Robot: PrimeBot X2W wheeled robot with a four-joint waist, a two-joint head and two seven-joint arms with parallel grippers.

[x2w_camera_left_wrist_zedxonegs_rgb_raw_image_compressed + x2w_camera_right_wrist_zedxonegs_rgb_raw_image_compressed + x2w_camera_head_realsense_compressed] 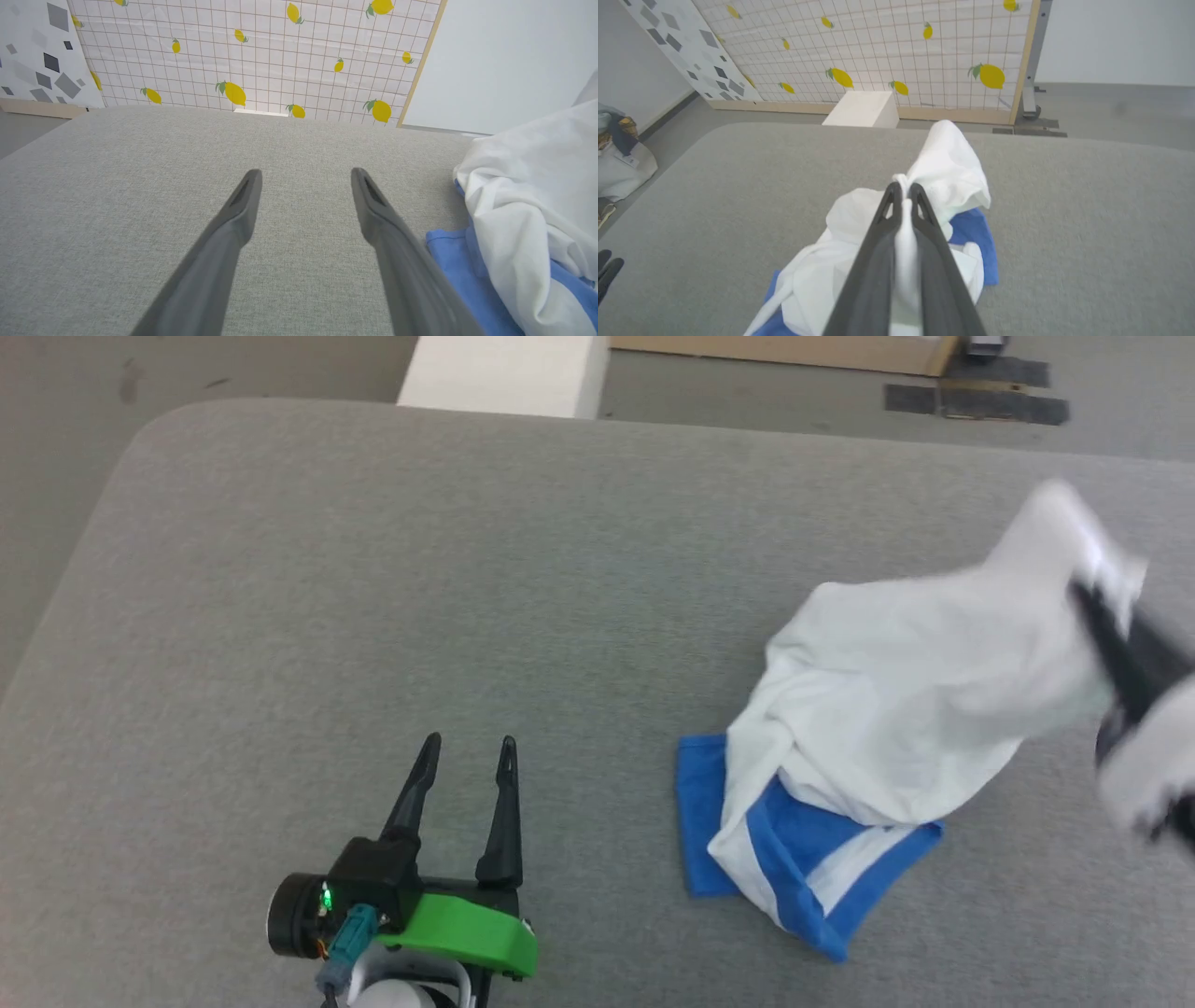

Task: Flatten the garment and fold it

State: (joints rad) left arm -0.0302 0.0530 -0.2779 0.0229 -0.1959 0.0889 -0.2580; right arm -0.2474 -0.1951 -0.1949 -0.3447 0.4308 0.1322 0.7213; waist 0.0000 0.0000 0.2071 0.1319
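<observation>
The garment (896, 709) is a white shirt with blue parts, bunched on the right of the grey padded table (467, 569). Its blue parts stick out from under the heap, folded at the near left and also at the right side. My right gripper (1097, 602) is shut on a fold of the white cloth and holds it lifted above the table; in the right wrist view white cloth (943, 172) is pinched between the two fingers of that gripper (902, 191). My left gripper (467, 747) stands open over bare table to the left of the shirt, holding nothing. The left wrist view has the garment (528, 186) at its right edge, beside the open gripper (306, 176).
Beyond the table's far edge stand a white box (864, 109) and a lemon-print screen (901, 46) on a wooden frame. Bags (619, 158) lie on the floor at the left. Wide bare table stretches left of the shirt.
</observation>
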